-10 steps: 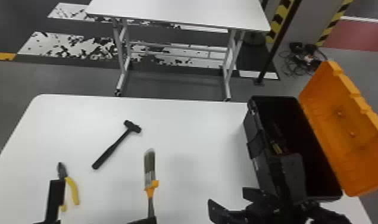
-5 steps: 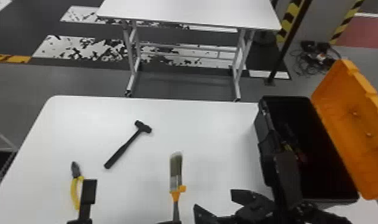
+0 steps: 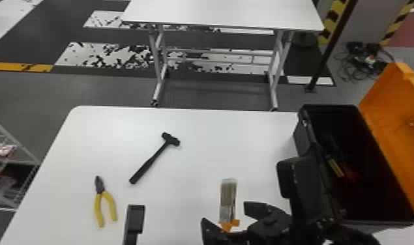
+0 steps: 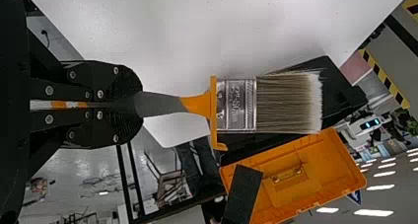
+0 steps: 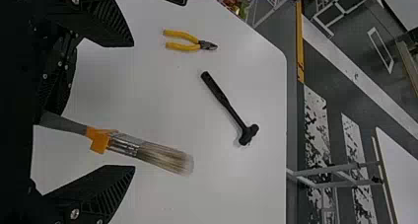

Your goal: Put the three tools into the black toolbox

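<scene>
Your left pincer (image 4: 137,104), pressed closed, grips the paintbrush (image 4: 288,103); your right pincer (image 5: 133,105), spread wide, holds nothing. Likely light, stiff-handled: grasp beside the orange collar (image 4: 213,110).

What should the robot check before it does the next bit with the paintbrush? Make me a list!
1. Toolbox lid open: ok.
2. Left hand shut on the paintbrush handle: ok.
3. Right hand open, ready to grab: ok.
4. Right hand gripping the paintbrush, if it's going to take it: not ok, its fingers are apart.
5. Hammer and pliers in the toolbox: not ok, both lie on the table.
6. Enough room inside for the brush: cannot tell, it's too dark in there.
</scene>
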Controlling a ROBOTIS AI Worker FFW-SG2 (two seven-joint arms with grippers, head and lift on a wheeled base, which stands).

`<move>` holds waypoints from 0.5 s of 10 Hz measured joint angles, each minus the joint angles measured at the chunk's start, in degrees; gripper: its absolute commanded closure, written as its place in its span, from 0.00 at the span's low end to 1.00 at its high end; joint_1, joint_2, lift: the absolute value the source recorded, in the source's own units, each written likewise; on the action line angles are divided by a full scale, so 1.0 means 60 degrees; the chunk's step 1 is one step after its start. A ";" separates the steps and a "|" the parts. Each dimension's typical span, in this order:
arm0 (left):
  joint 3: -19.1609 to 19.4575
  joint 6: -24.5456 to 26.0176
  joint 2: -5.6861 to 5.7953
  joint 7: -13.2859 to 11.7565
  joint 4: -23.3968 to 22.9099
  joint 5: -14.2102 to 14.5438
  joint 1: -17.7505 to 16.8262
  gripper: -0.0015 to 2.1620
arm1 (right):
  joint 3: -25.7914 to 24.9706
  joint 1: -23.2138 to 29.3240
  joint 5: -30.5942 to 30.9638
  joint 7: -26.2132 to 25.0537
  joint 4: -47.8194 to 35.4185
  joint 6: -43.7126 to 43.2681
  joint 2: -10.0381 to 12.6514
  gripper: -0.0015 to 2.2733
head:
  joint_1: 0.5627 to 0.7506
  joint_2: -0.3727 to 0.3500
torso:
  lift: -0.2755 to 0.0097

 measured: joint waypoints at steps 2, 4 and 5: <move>-0.0081 -0.0194 0.0016 0.0047 -0.0191 -0.0061 0.0188 0.77 | 0.0155 -0.0009 0.0099 0.0001 0.0238 0.0000 -0.0026 0.05 | 0.70 0.52 | 0.79; -0.0039 -0.0344 0.0038 0.0068 -0.0457 -0.0063 0.0412 0.77 | 0.0210 0.0046 0.0201 0.0013 0.0293 -0.0007 -0.0108 0.05 | 0.70 0.52 | 0.79; -0.0030 -0.0382 0.0039 0.0062 -0.0511 -0.0063 0.0474 0.77 | 0.0231 0.0044 0.0215 0.0028 0.0359 -0.0033 -0.0119 0.05 | 0.70 0.53 | 0.79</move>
